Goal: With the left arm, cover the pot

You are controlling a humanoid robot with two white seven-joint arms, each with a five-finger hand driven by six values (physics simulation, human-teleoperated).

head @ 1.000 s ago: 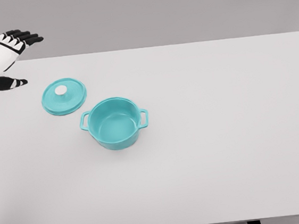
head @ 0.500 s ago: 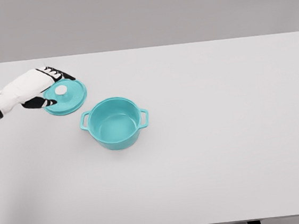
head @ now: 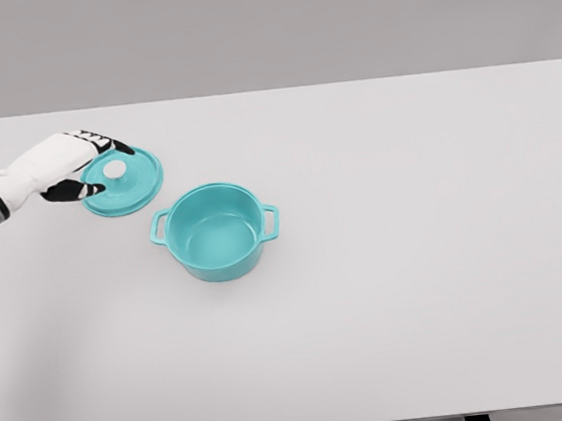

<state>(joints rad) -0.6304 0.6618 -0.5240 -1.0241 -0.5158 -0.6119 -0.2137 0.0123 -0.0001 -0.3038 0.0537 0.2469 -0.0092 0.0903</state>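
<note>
the left hand (head: 67, 165) is at the left edge of the lid (head: 122, 183), fingers open over it. the open pot (head: 217, 231) stands just beside on the table (head: 417, 257).

The pot (head: 218, 231) looked like enamelled or moulded ware, teal, smooth, with a soft satin sheen inside its bowl; the lid (head: 122, 182) matched it in colour and finish, its knob (head: 115, 169) white and smooth; the table (head: 417, 257) was a pale, even, matt surface without grain; the left hand (head: 70, 164) showed hard white shell, smooth, with black fingers (head: 86, 190) of duller finish.
</note>
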